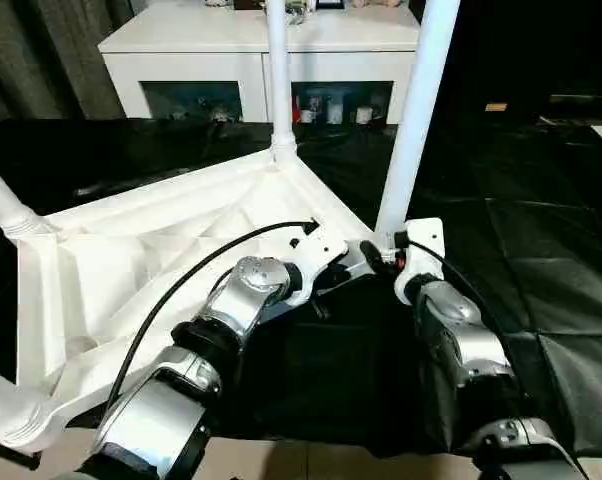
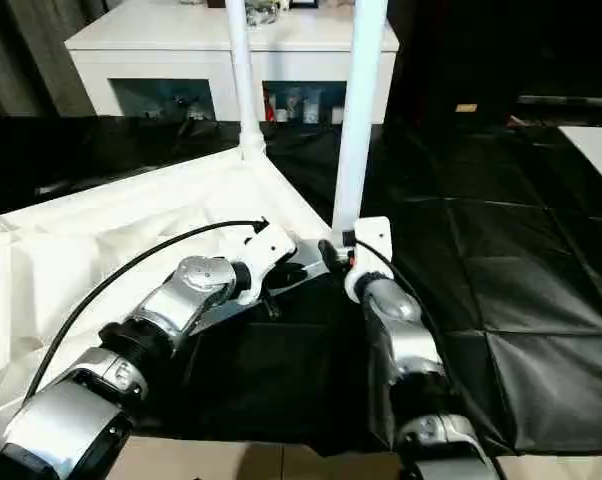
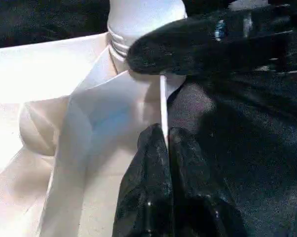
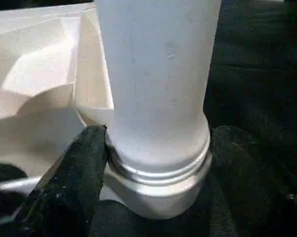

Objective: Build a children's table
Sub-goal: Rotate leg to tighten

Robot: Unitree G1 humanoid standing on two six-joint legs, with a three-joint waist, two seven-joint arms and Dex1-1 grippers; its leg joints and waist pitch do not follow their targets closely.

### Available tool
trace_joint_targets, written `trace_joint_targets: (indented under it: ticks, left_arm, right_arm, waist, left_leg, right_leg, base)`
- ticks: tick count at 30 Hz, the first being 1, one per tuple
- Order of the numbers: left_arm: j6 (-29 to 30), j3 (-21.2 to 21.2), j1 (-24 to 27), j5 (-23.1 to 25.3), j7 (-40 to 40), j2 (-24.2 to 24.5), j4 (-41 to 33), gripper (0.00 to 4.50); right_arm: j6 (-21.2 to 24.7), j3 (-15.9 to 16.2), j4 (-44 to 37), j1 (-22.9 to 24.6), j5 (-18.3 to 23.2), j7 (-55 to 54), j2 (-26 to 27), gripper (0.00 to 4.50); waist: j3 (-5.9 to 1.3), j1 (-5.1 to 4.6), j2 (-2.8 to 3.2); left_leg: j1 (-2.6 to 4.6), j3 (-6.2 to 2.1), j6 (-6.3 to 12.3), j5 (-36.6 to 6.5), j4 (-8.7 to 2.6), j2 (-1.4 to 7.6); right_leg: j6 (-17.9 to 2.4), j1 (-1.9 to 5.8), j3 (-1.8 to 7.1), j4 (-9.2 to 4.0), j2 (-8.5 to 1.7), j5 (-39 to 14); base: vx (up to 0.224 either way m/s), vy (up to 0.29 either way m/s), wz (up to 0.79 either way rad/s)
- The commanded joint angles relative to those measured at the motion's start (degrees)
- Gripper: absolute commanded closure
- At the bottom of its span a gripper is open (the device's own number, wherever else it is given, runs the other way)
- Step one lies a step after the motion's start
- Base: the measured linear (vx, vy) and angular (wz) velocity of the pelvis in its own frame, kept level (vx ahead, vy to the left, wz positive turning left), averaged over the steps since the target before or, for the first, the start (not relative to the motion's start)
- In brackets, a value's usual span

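Silver forearms (image 1: 231, 310) nearest me. Table top (image 1: 131, 260) upside-down on black sheet (image 1: 541, 250), legs up. Left gripper (image 3: 163, 143) pinches top's thin rim; right gripper (image 4: 153, 163) spread around leg (image 1: 411, 130) base, gripping or not, can't tell.

Looks like a staged robot-lab or demo room dressed up as a living space, going by the crinkled black plastic sheeting (image 1: 541, 230) spread over the work surface, the low white cabinet with dark glass doors (image 1: 251, 60), and grey curtains (image 1: 41, 50) behind.
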Motion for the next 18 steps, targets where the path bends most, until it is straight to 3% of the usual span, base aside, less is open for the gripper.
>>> trace_joint_targets:
  ticks: [1,2,4,6,7,8,9,10,11,13,16,18]
  left_arm:
    - [-1.6,0.0,1.5,1.1,-2.0,2.1,1.9,4.5]
    - [-1.9,-0.1,1.6,1.1,-2.4,2.2,2.0,4.5]
    - [-3.3,-0.4,1.6,1.3,-3.7,2.5,2.4,4.5]
    - [-6.7,-1.2,0.8,2.6,-3.6,3.1,4.5,4.5]
    - [-7.3,-1.3,0.6,2.8,-3.6,3.1,4.8,4.5]
    - [-8.8,-1.4,0.3,2.9,-3.9,3.0,5.3,4.5]
    - [-8.9,-1.4,0.3,2.9,-3.9,3.0,5.4,4.5]
    - [-9.8,-1.4,0.1,2.8,-4.4,2.8,5.7,4.5]
    - [-11.6,-1.7,-0.2,2.8,-5.3,2.5,5.9,4.5]
    - [-13.9,-2.0,-1.0,2.6,-6.3,0.9,6.2,4.5]
    - [-17.0,-2.2,-2.4,2.4,-6.7,-1.8,6.6,4.5]
    - [-17.8,-2.3,-2.8,2.3,-7.2,-2.7,6.6,4.5]
  right_arm:
    - [-1.1,-2.7,-1.9,1.5,2.3,4.9,-4.1,0.79]
    - [-1.2,-3.2,-2.0,1.7,2.9,5.7,-4.7,0.79]
    - [-1.4,-5.5,-3.1,2.9,5.6,10.7,-7.9,0.79]
    - [-0.2,-6.4,-6.8,6.5,9.9,23.0,-13.3,0.79]
    - [-0.2,-6.3,-7.5,7.4,10.3,25.1,-14.4,0.79]
    - [0.1,-5.9,-8.6,8.8,10.8,28.0,-15.9,0.79]
    - [0.2,-5.9,-8.7,8.9,10.8,28.3,-16.0,0.79]
    - [0.2,-5.2,-9.6,10.0,11.1,30.4,-17.0,0.79]
    - [0.1,-4.4,-10.8,11.1,11.3,32.3,-17.8,0.79]
    - [0.5,-2.8,-13.7,12.9,12.5,34.7,-17.7,0.79]
    - [1.3,-1.0,-17.3,14.6,14.3,36.4,-17.1,0.79]
    - [1.3,-0.3,-18.2,15.1,14.5,36.8,-17.0,0.79]
  waist:
    - [-3.64,0.14,-0.33]
    - [-3.59,0.16,-0.54]
    - [-3.72,0.51,-0.4]
    - [-3.77,0.97,-0.37]
    - [-3.8,1.39,-0.68]
    - [-3.89,1.6,0.36]
    - [-3.84,1.49,0.05]
    - [-3.72,1.14,-0.28]
    - [-3.62,1.07,-0.27]
    - [-3.48,0.77,-0.1]
    - [-3.58,1.02,-0.12]
    - [-3.76,2.04,-0.03]
  left_leg:
    - [0.56,-1.62,3.44,-12.2,-4.54,2.89]
    - [0.54,-1.61,3.7,-12.4,-4.58,2.96]
    - [0.68,-1.49,4.94,-11.1,-4.31,3.08]
    - [0.5,-1.5,6.3,-10.2,-4.1,3.05]
    - [0.3,-1.52,7.17,-9.3,-3.93,3.1]
    - [0.15,-1.63,7.62,-8.4,-3.79,3.02]
    - [0.19,-1.48,7.93,-8.8,-3.8,2.91]
    - [-0.24,-1.62,7.82,-9.3,-3.89,2.8]
    - [-0.24,-1.63,7.68,-10.1,-3.97,2.76]
    - [0.2,-1.56,6.94,-12.8,-3.98,2.72]
    - [0.57,-1.58,6.91,-12.5,-4.1,3.07]
    - [1.25,-1.33,6.76,-11.8,-3.94,3.43]
  right_leg:
    - [-12.9,2.94,2.36,-4.15,-3.85,-11.0]
    - [-12.7,3.04,2.33,-4.31,-3.8,-11.2]
    - [-13.4,2.94,2.39,-4.07,-3.66,-8.7]
    - [-13.6,3.28,2.26,-3.99,-3.64,-6.9]
    - [-13.6,3.49,2.35,-3.68,-3.72,-6.0]
    - [-13.4,3.46,2.24,-3.52,-3.75,-5.8]
    - [-13.2,3.38,2.1,-3.9,-3.53,-6.3]
    - [-12.9,3.69,1.94,-3.92,-3.59,-7.5]
    - [-12.6,3.59,1.8,-4.08,-3.54,-9.5]
    - [-11.3,3.19,1.74,-5.14,-3.67,-16.4]
    - [-11.0,2.8,1.81,-5.28,-3.45,-17.5]
    - [-11.6,2.14,2.12,-5.12,-3.52,-16.7]
  base:
    - [0.0,0.0,0.0]
    - [0.0,0.0,0.0]
    - [0.0,0.0,0.0]
    - [0.0,0.0,0.0]
    - [0.0,0.0,0.0]
    - [0.0,0.0,0.0]
    - [0.0,0.0,0.0]
    - [0.0,0.0,0.0]
    - [0.0,0.0,0.0]
    - [0.0,0.0,0.0]
    - [0.0,0.0,0.0]
    - [0.0,0.0,0.0]
